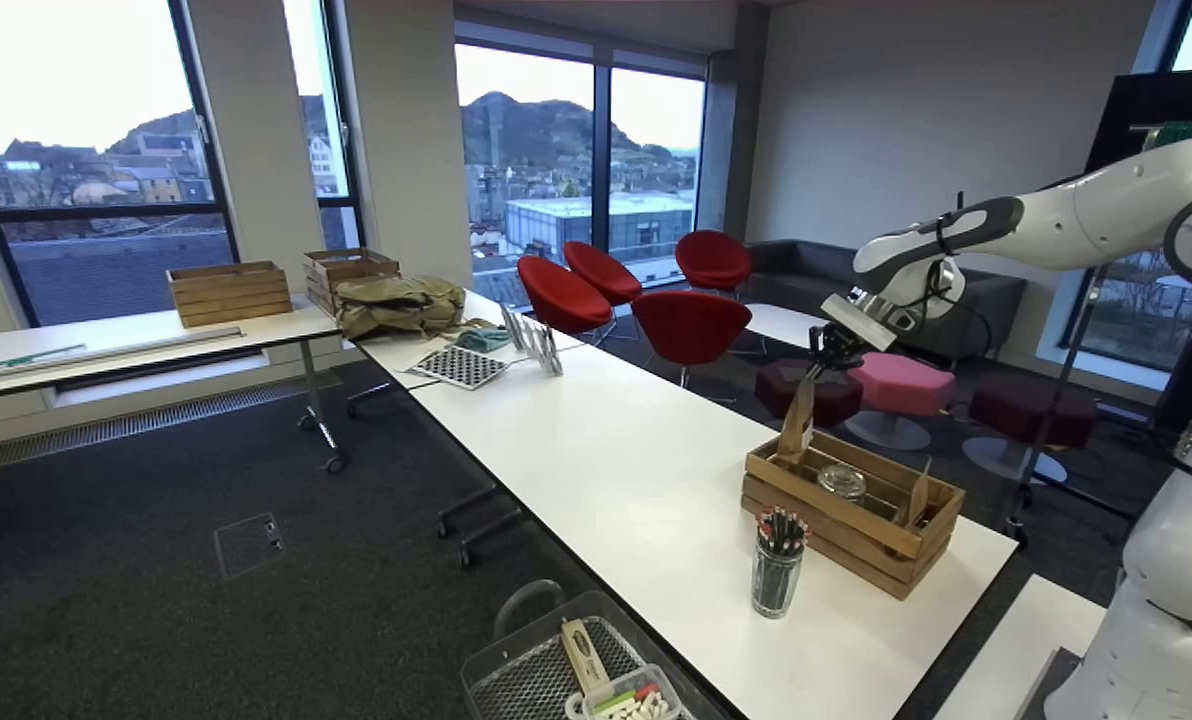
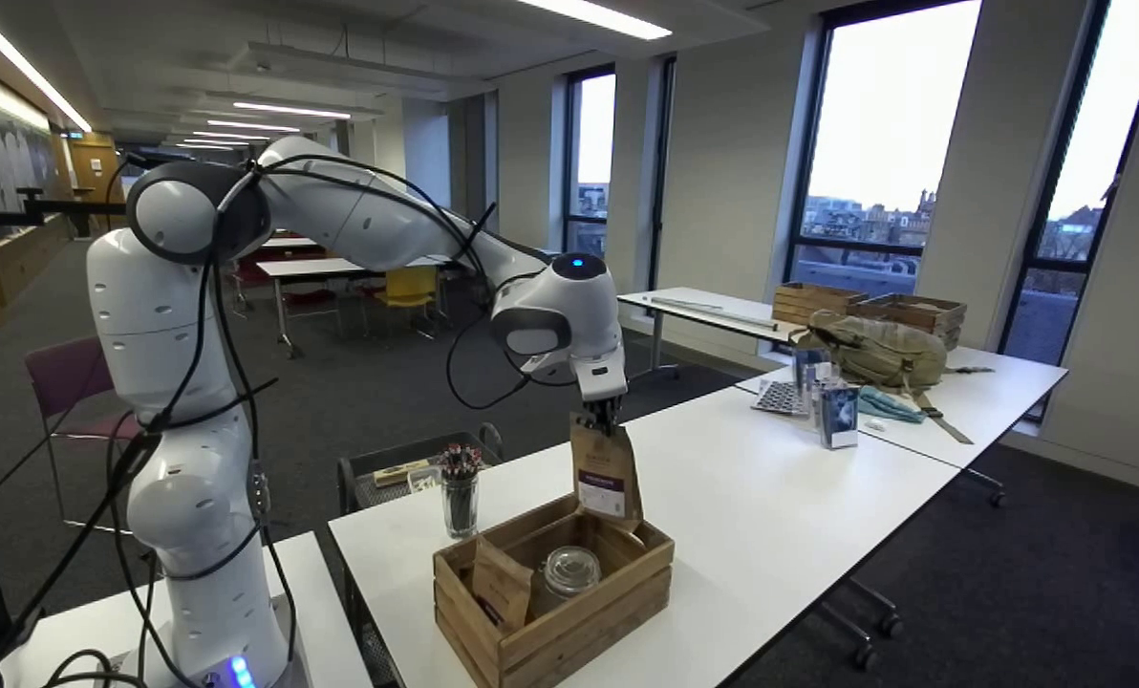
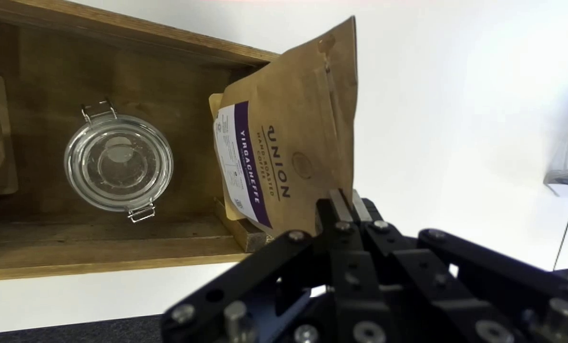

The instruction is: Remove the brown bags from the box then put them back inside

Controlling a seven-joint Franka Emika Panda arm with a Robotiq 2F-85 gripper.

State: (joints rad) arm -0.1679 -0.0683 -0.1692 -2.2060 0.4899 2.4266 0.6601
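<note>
Bag (image 2: 606,465) in fingers (image 3: 340,206) leans, long axis steep, top up.

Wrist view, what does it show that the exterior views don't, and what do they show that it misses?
Only in the wrist view: legible print, such as UNION, on the held brown bag. Only in both exterior views: the backpack, the tumbler of red-tipped sticks, the white arm. Shared: the wooden box, the glass jar, the other brown bag, and the pincer shut on the held brown bag.
</note>
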